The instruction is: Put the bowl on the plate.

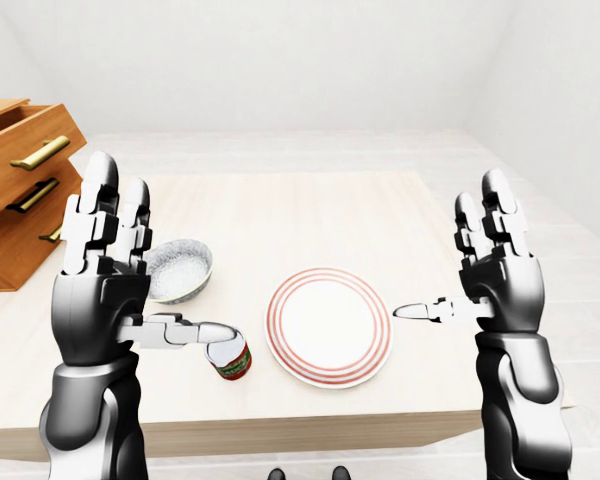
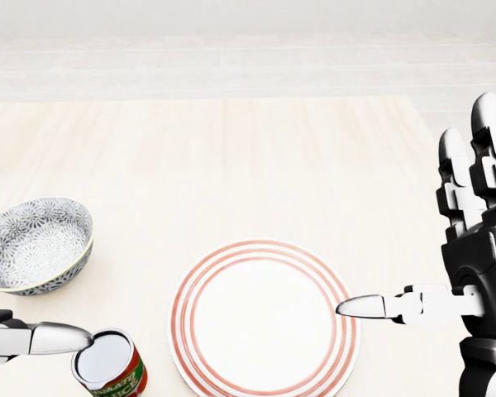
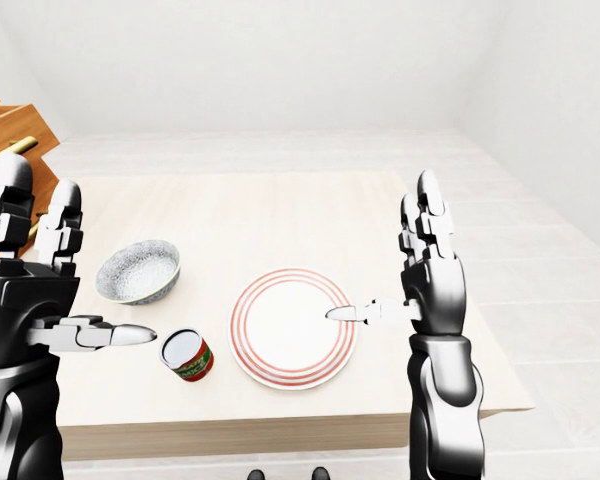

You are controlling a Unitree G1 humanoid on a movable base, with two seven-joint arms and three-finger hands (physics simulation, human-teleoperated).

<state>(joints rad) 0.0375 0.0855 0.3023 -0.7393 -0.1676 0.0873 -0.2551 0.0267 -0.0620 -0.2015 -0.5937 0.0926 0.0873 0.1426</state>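
A grey patterned bowl stands upright on the pale wooden table, at the left of the head view. To its right and lower lies a white plate with red rings, holding nothing. My left hand is open, fingers raised left of the bowl, with its thumb pointing right over a tomato sauce can's rim. My right hand is also open, held upright at the plate's right side. Its thumb tip reaches over the plate's right rim. Neither hand touches the bowl.
A tomato sauce can stands upright between bowl and plate, close to the table's near edge. A wooden drawer cabinet with brass handles and open drawers stands left of the table. White floor surrounds the table.
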